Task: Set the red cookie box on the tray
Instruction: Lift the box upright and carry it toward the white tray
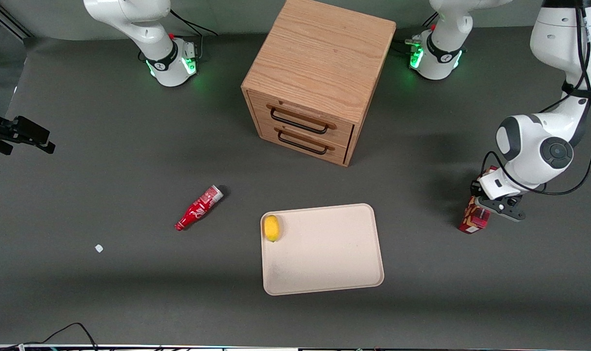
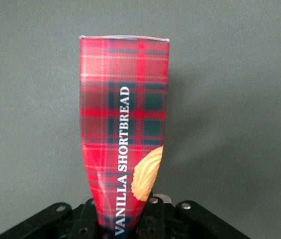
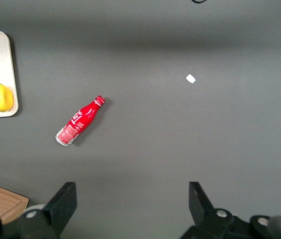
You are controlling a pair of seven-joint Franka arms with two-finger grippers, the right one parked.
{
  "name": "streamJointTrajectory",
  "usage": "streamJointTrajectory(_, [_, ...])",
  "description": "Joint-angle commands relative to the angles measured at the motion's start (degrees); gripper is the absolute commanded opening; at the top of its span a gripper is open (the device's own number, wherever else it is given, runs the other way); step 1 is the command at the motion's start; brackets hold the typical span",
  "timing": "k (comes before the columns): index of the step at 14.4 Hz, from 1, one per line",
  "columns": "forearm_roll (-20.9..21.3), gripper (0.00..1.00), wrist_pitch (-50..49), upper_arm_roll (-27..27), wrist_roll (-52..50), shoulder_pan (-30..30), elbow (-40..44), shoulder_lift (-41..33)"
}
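The red cookie box (image 1: 474,217) is a slim tartan carton printed "Vanilla Shortbread", with a cookie picture on its side. It is upright with a long narrow side down, toward the working arm's end of the table, well apart from the tray. My left gripper (image 1: 490,205) is shut across its middle. In the left wrist view the red cookie box (image 2: 123,114) runs straight out from the gripper (image 2: 123,225), pinched narrow between the black fingers (image 2: 156,216). The cream tray (image 1: 329,253) lies flat near the table's middle. I cannot tell whether the box's lower side touches the table.
A yellow lemon (image 1: 271,227) sits in one corner of the tray. A wooden two-drawer cabinet (image 1: 315,78) stands farther from the front camera than the tray. A red bottle (image 1: 198,207) and a small white scrap (image 1: 99,248) lie toward the parked arm's end.
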Motion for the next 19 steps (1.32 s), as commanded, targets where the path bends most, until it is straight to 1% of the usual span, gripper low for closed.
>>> streamJointTrajectory(1, [0.27,0.00,-1.71,-0.03,-1.91,-0.46,0.10,-2.07])
streamJointTrajectory(3, [-0.51,0.00,-7.47,-0.12,-2.08,-0.46,2.90,-3.64])
streamJointTrajectory(6, [-2.18,0.00,-22.40,-0.73,-6.46,-0.46,10.53,-7.34])
streamJointTrajectory(8, [-4.29,0.00,-31.03,-1.70,-10.15,-0.55,16.86,-7.87])
streamJointTrajectory(10, [-4.65,0.00,-38.07,-3.80,-17.34,-1.16,24.23,-7.18])
streamJointTrajectory(12, [-4.30,0.00,-43.35,-6.79,-27.87,-2.48,31.88,-5.07])
streamJointTrajectory(14, [-4.03,0.00,-46.87,-9.16,-36.33,-4.58,39.88,-0.95])
streamJointTrajectory(19, [-2.19,0.00,-46.45,-9.70,-53.83,-14.07,55.88,13.37])
